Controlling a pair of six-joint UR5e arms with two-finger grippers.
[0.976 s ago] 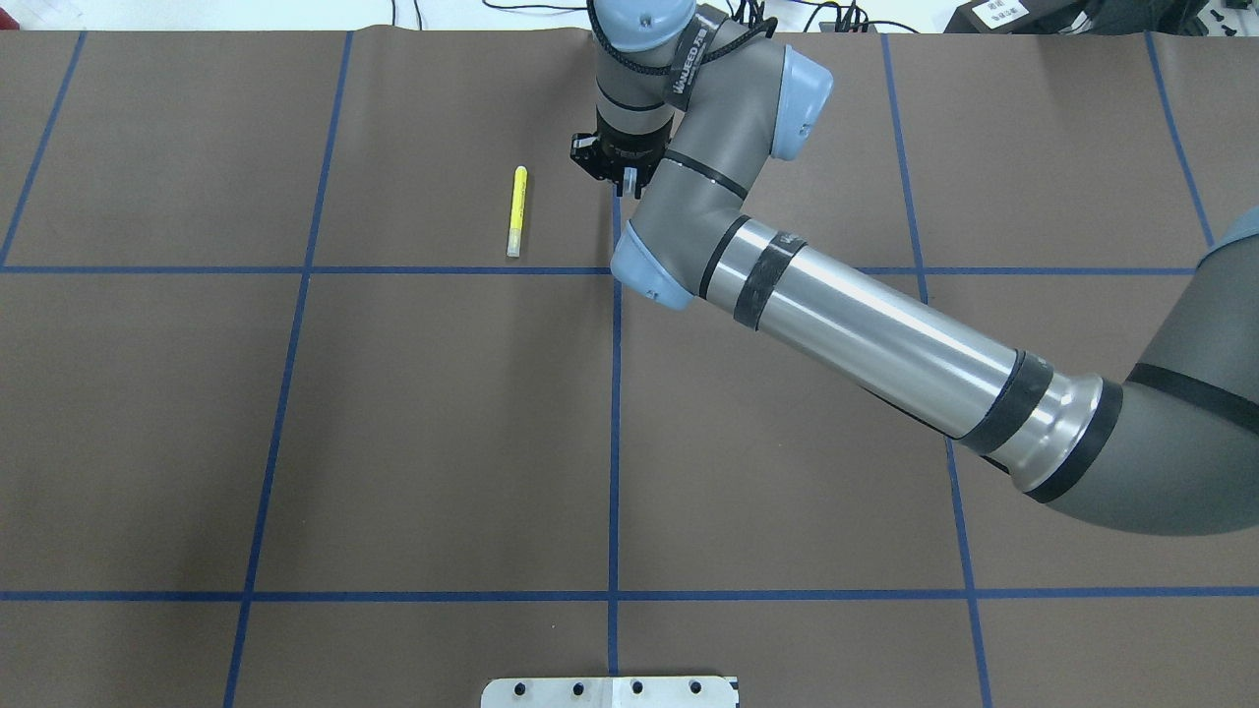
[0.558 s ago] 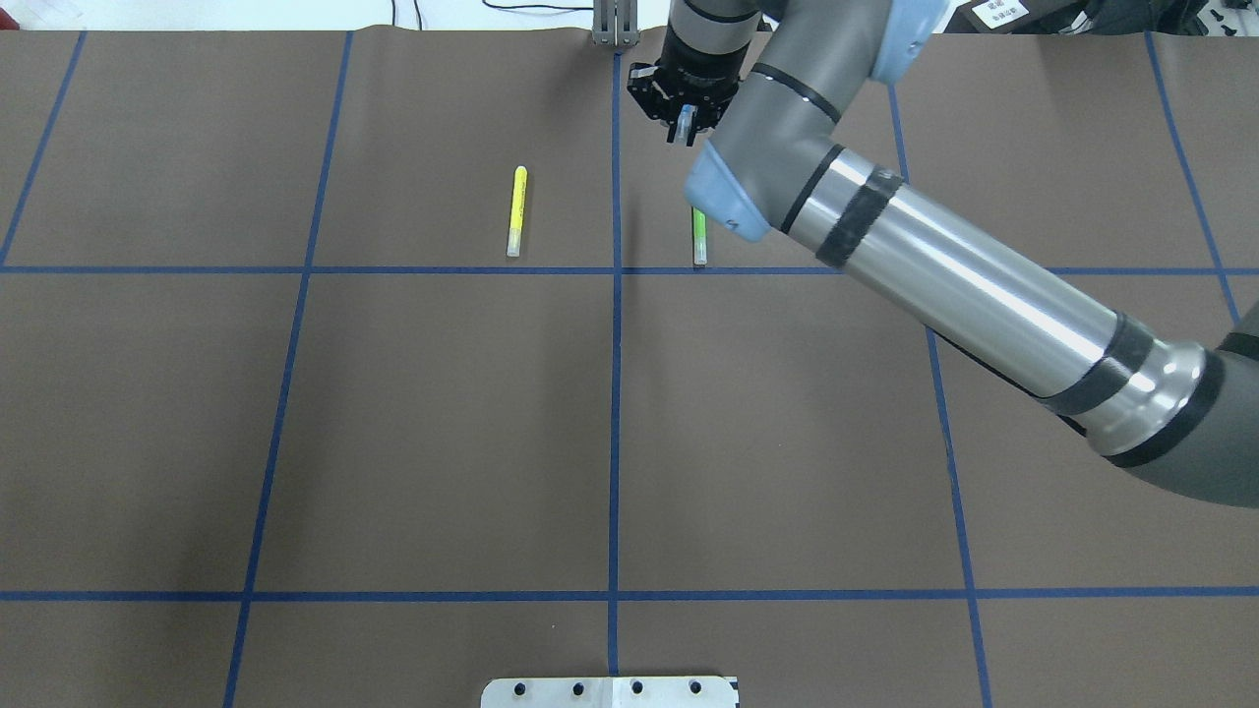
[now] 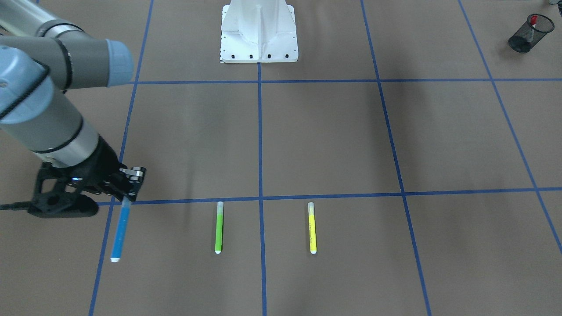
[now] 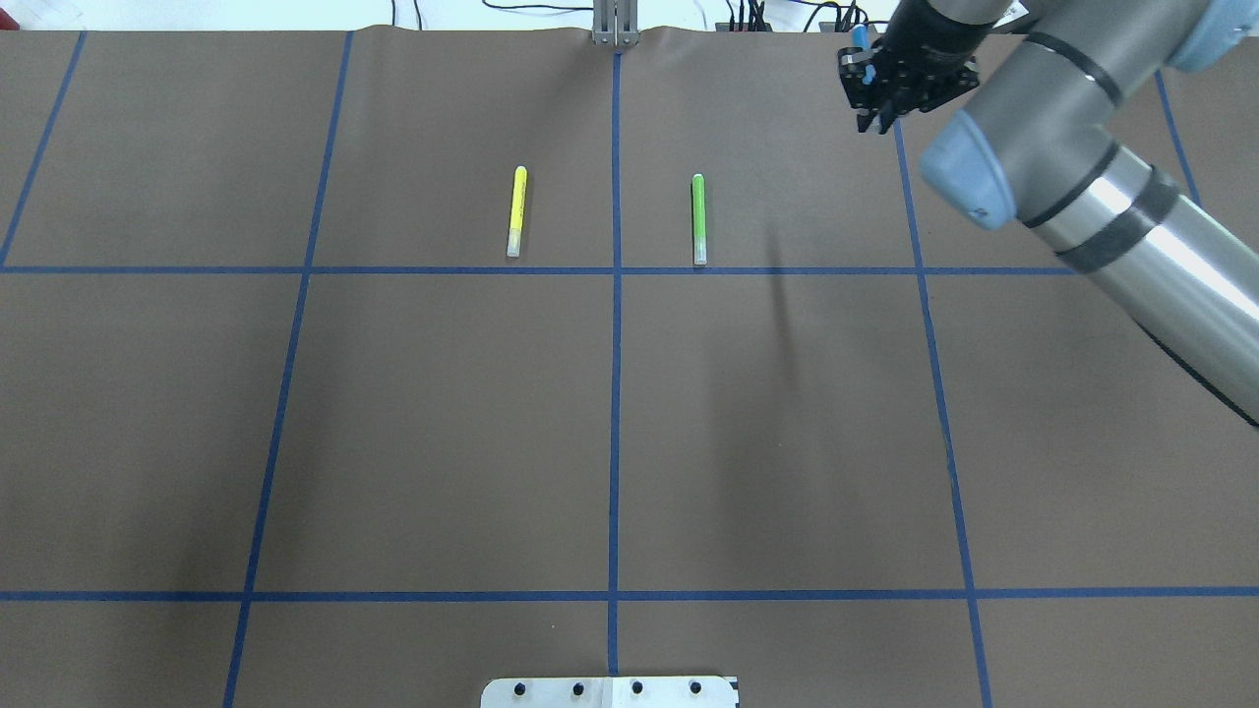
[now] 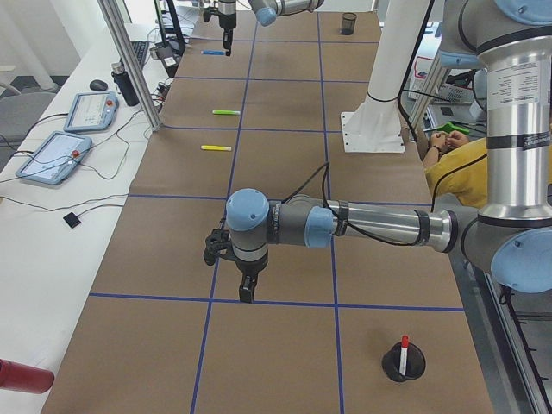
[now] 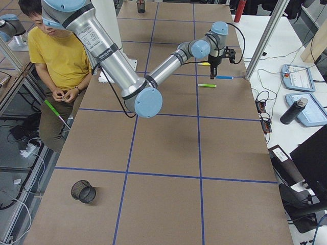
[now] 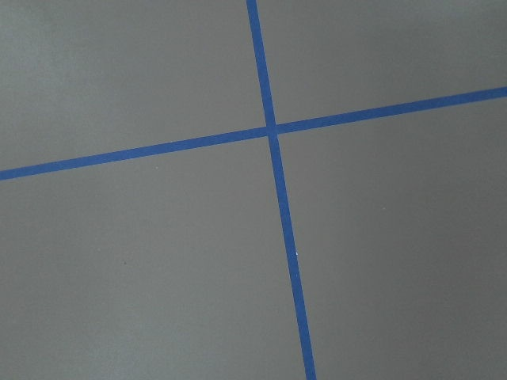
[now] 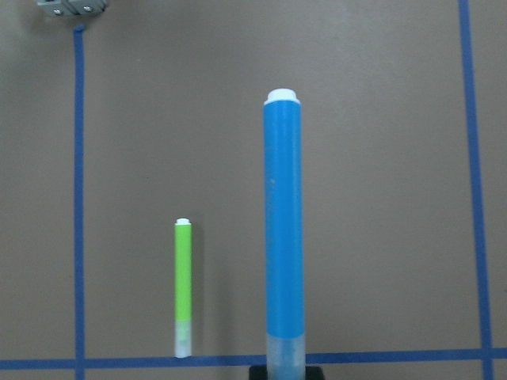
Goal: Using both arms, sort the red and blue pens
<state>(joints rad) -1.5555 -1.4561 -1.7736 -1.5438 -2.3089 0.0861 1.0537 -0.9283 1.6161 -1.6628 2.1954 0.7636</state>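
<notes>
Jaws of right gripper [image 3: 128, 192] | clamped on blue pen [image 3: 120, 230] | clear-cap end

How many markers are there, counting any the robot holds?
4: a blue pen in the right gripper, a green marker and a yellow marker lying side by side, and a red pen standing in the mesh cup; it might hide more.

Table cover [image 4: 443, 413] reads to me as matt brown sheet, paper-like, rippled at its 12 o'clock edge; grid lines [image 4: 615, 393] are blue tape, faintly shiny; blue pen [image 8: 283, 237] smooth glossy plastic, cap end cloudy-clear; green marker [image 4: 698, 216] and yellow marker [image 4: 517, 211] likewise; right arm [image 4: 1170, 256] tube polished metal, joints matt grey; right gripper [image 3: 127, 193] matt black plastic; cup [image 3: 527, 33], 1 o'clock front-facing, black wire mesh; base [image 3: 259, 39], 12 o'clock, white, satin.
</notes>
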